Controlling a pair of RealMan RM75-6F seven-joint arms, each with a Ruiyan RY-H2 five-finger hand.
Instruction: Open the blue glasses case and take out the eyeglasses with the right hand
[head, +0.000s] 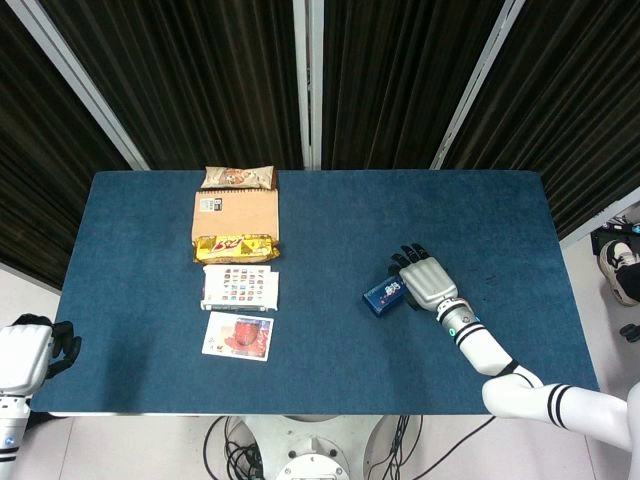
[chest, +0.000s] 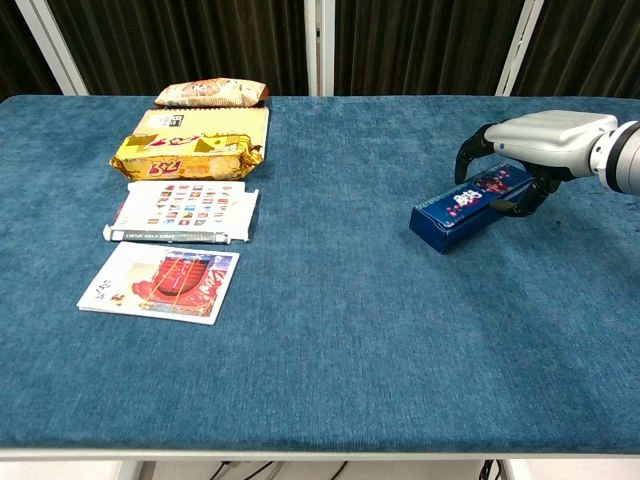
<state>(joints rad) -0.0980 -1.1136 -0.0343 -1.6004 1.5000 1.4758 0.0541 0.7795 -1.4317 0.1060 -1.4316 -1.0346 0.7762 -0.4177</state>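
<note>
A counter (head: 320, 215) covered in deep blue felt stands before black pleated curtains (head: 200, 80) split by pale metal posts. On its right half lies the closed blue glasses case (chest: 468, 204), with the right hand (chest: 540, 140) arched over its far end, fingers (chest: 466, 160) curled down around it. The left hand (head: 25, 355) hangs off the counter's near left corner, dark fingers curled inward. Snack packets (chest: 190, 150) and booklets (chest: 180, 215) line the left side.
</note>
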